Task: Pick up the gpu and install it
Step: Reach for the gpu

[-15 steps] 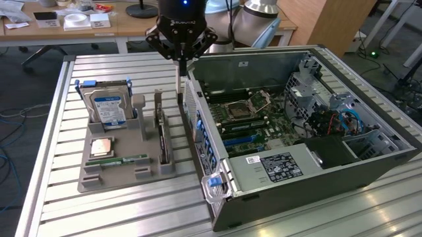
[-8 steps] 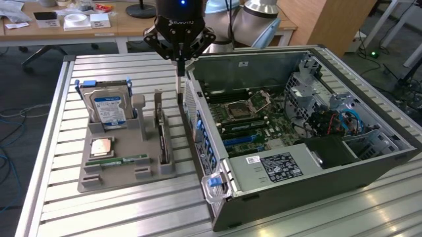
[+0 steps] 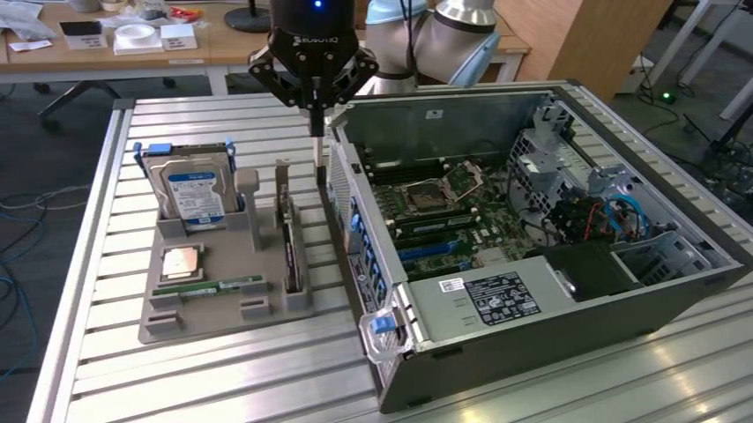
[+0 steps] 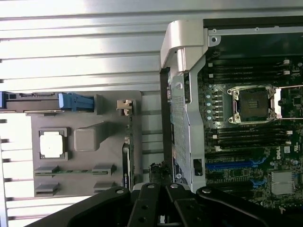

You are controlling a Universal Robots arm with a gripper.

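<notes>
Exterior view: end effector (image 3: 316, 129) closed on nothing; gpu (image 3: 291, 248) edge-on in gray holder (image 3: 176, 324), faces hidden.

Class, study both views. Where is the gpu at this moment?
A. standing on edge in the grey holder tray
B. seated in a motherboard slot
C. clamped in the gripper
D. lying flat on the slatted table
A: the gpu stands on edge in the grey holder tray beside the computer case, while the shut gripper hangs apart from it, empty.

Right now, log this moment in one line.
gripper: jaws shut, empty | hovering between holder and case | gpu: upright in holder, uninstalled
</notes>
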